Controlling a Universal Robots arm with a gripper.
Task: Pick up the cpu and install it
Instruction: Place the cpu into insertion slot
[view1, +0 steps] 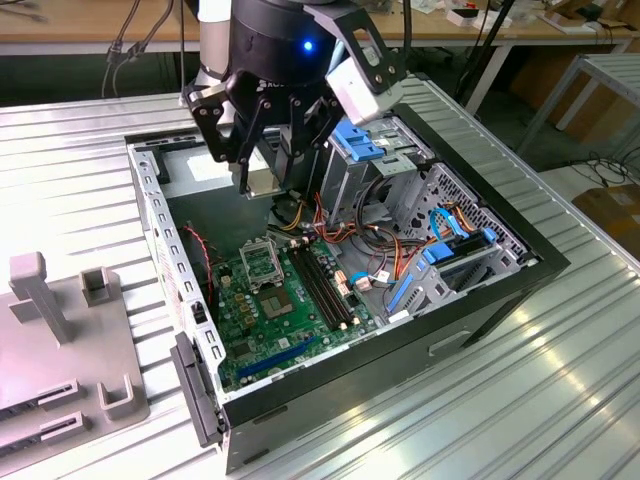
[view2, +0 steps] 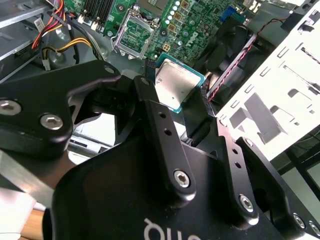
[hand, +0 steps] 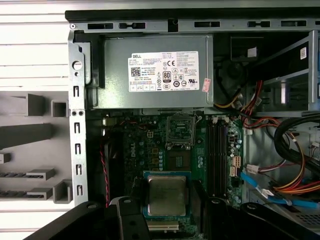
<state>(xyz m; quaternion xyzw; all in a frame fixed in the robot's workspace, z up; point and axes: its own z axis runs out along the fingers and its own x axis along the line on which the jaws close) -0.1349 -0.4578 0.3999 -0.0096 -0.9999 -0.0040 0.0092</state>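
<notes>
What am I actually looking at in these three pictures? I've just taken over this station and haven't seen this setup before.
One robot arm with a black gripper works over an open computer case lying on a ribbed metal table. The exterior view comes from a camera off the arm that takes in the whole scene. Both wrist views come from cameras riding on the arm, looking past its fingers into the case. The gripper is shut on the cpu, a small silver square, held in the air above the green board. The socket on that board looks empty. A grey fixture sits on the table at the exterior view's left.
</notes>
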